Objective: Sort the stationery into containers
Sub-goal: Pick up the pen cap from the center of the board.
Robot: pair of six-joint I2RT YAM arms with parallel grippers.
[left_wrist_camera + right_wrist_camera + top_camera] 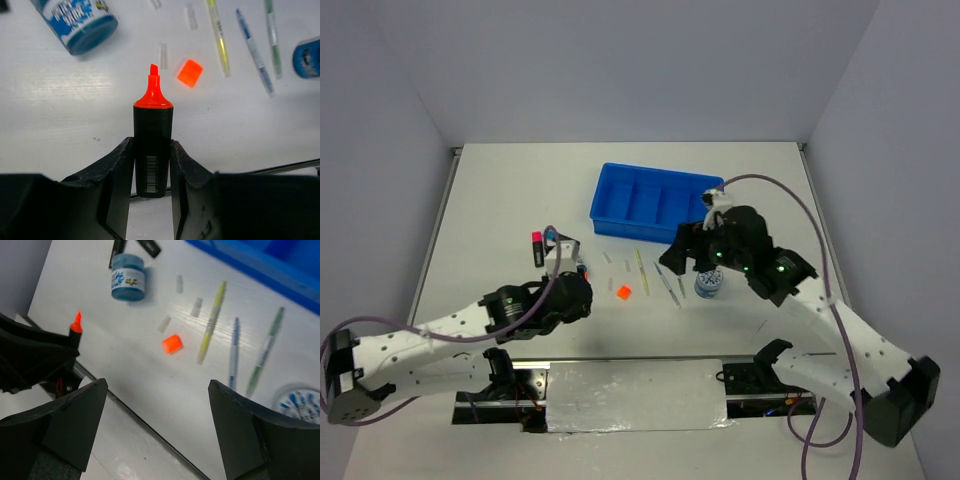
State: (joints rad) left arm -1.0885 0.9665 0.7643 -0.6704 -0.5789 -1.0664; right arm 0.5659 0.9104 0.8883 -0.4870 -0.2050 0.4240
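The left fingers (pixel 117 172) clamp the black barrel of an orange highlighter (pixel 152 145); the right fingers (pixel 75 425) stand wide apart, empty. The highlighter's bare tip and long axis point away from the wrist, toward the orange square (pixel 190 73) on the worktop (pixel 75 100). A blue-white roll (pixel 80 22) and pale pens (pixel 218 37) lie beyond. Only the top view shows the whole blue tray (pixel 655 200).
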